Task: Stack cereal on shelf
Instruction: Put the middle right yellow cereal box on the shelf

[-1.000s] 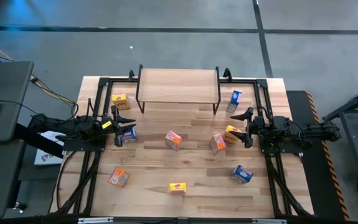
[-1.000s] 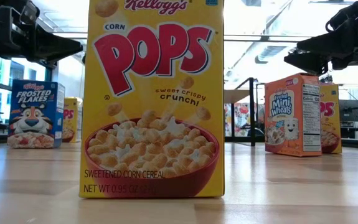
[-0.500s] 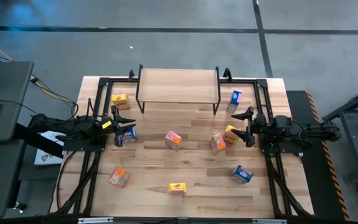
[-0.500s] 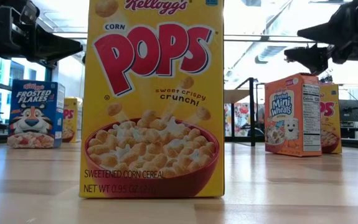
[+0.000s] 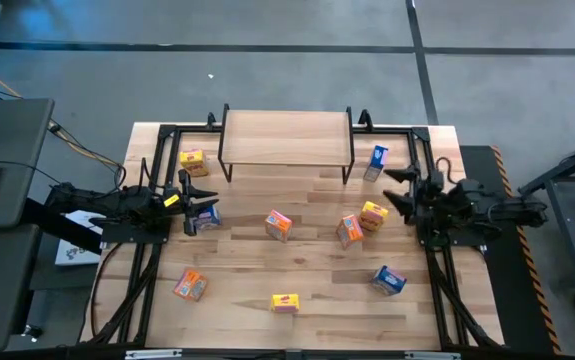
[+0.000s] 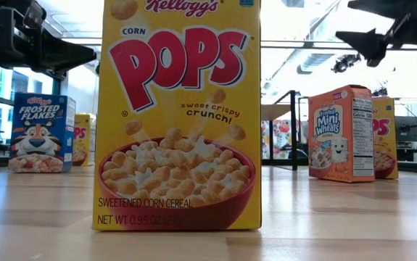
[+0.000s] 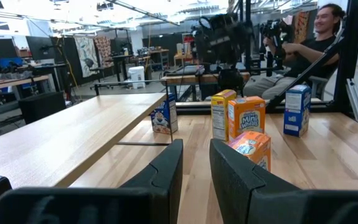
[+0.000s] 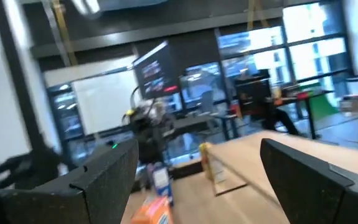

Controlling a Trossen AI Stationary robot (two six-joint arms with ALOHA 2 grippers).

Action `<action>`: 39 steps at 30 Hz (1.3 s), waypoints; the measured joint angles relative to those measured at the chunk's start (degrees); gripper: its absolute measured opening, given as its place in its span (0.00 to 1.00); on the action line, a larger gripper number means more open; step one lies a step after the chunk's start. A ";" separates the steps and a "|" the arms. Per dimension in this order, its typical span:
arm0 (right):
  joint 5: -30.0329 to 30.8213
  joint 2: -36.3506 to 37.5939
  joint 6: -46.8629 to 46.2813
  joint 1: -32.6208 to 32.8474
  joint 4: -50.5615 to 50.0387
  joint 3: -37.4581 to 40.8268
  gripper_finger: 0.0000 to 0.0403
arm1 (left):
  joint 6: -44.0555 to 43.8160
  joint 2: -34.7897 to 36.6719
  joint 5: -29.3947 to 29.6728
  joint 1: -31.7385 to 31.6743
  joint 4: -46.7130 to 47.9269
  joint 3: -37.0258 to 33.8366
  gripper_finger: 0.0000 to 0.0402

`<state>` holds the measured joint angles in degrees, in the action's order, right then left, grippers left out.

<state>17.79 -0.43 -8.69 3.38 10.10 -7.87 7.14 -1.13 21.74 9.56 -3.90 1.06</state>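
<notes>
High view: we see right gripper point(image 5: 395, 190) raised, fingers spread, holding nothing; yellow box point(image 5: 373, 215) just beside its tips, orange box point(image 5: 349, 229) next over. Shelf point(image 5: 285, 136) beyond both grippers, bare. Left gripper point(image 5: 203, 196) slightly open, blue box point(image 5: 208, 215) at its tips.

Low view: we note right gripper point(image 6: 364, 32) well above orange box point(image 6: 340, 133).

Left wrist view: we see fingers point(image 7: 166, 177) nearly together, shelf point(image 7: 66, 137) alongside.

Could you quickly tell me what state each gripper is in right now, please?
Left gripper: slightly open, holding nothing, at the table's left side.
Right gripper: open, holding nothing, raised beside the yellow box.
</notes>
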 joint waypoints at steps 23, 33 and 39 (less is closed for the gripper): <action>7.86 -33.59 -26.29 0.00 -60.74 -42.54 0.82 | 0.04 0.02 0.00 0.00 0.00 0.00 0.18; -3.30 -47.62 -33.51 0.00 -74.24 -49.50 0.82 | 0.00 0.00 0.00 0.00 0.00 0.00 0.18; -7.14 -53.07 -33.54 0.04 -78.46 -49.43 0.82 | 0.02 0.00 0.02 0.00 -0.02 0.00 0.18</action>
<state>10.65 -53.50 -42.22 3.42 -68.36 -57.30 7.15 -1.13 21.76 9.56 -3.92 1.06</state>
